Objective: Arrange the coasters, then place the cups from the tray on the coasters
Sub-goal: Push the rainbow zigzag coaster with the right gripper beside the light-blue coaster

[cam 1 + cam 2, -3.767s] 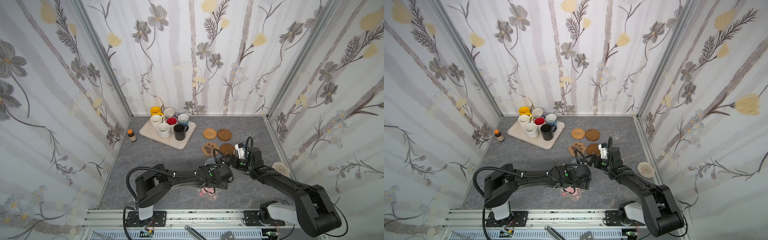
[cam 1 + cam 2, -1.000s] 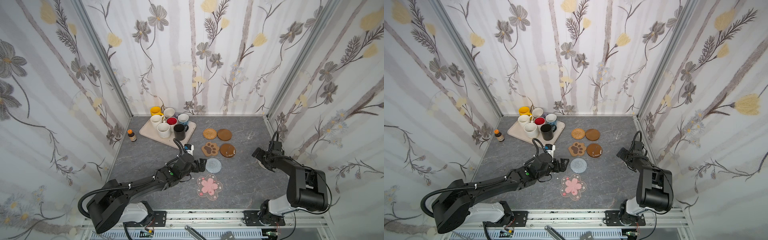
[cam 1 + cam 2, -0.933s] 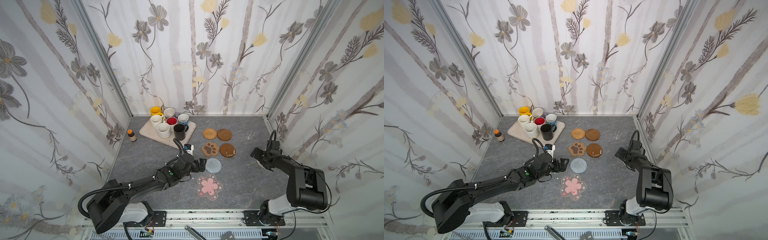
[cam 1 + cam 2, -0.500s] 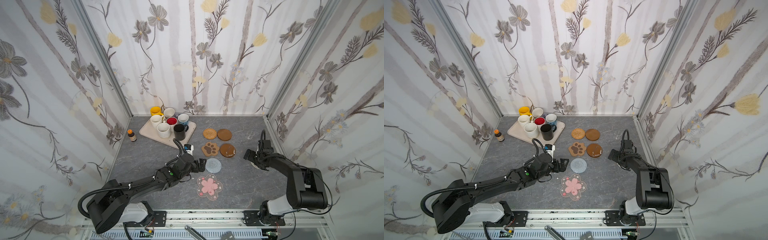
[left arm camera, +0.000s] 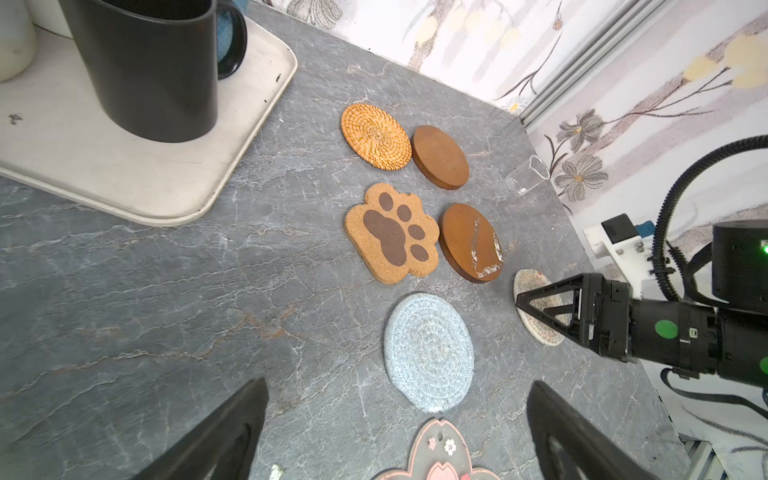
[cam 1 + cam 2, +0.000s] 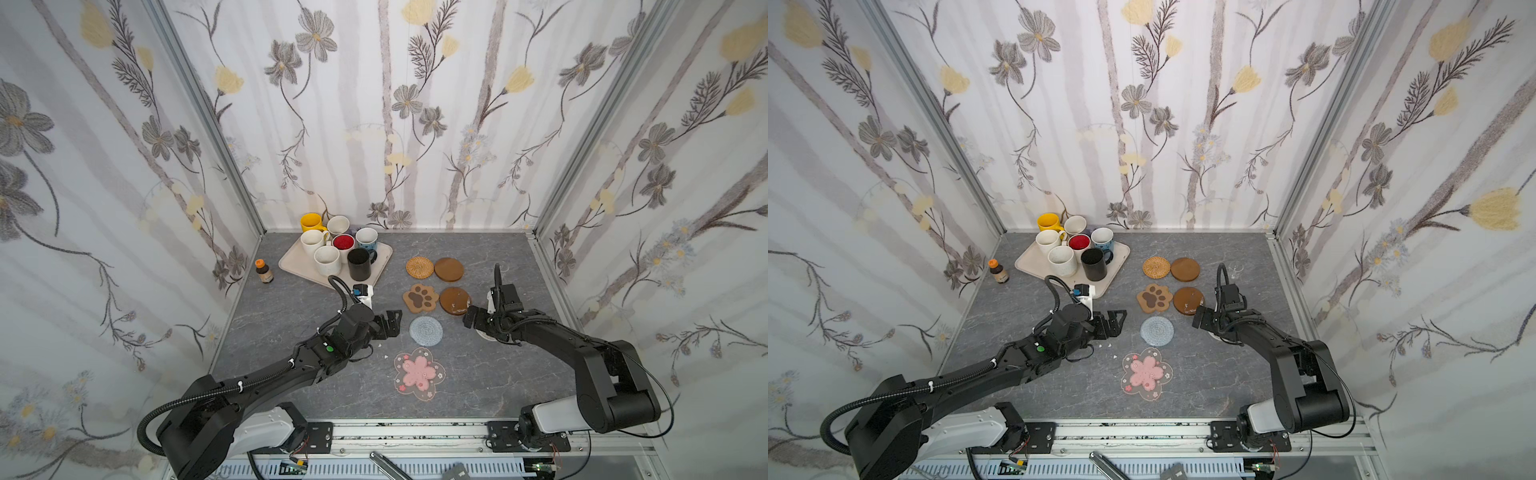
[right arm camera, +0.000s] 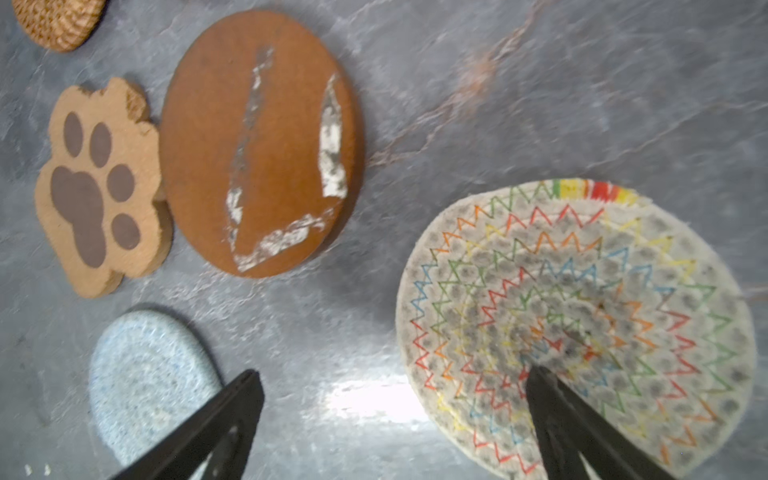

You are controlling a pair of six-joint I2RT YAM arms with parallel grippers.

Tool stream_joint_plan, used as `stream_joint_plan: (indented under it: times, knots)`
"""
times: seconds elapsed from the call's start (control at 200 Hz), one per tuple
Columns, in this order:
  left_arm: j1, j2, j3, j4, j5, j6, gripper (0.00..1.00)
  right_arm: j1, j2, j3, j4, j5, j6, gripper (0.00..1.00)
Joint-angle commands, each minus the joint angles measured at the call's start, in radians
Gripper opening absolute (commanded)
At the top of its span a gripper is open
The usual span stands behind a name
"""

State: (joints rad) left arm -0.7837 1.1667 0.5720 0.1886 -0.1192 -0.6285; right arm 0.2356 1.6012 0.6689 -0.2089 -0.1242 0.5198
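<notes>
Sliding inward: right hand (image 7: 392, 372) | braided coaster (image 7: 582, 291) carried along | left hand (image 5: 397, 383) drawing back slightly to the left

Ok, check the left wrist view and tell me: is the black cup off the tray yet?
No, the black cup stands upright on the tray, close to its rim.

The cups (image 6: 327, 259) stand on the tray (image 6: 382, 254), left of and behind the coasters (image 6: 420, 297).

No legible text or labels anywhere.
</notes>
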Motion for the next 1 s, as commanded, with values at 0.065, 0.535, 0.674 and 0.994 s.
stream_joint_plan:
  times: [0.065, 0.535, 0.674, 0.994]
  knots:
    - [0.014, -0.012, -0.011, 0.012, 0.021, -0.017, 1.00, 0.066, 0.030, -0.032, -0.039, -0.092, 0.073, 1.00]
    - [0.061, -0.059, -0.040, -0.002, 0.033, -0.051, 1.00, 0.267, -0.034, -0.048, -0.018, -0.080, 0.154, 1.00]
    - [0.084, -0.065, -0.022, -0.035, 0.038, -0.043, 1.00, 0.272, -0.048, -0.025, -0.033, -0.071, 0.148, 1.00]
    - [0.182, -0.068, 0.092, -0.220, 0.033, 0.027, 0.82, 0.273, -0.176, 0.106, -0.094, 0.015, 0.062, 1.00]
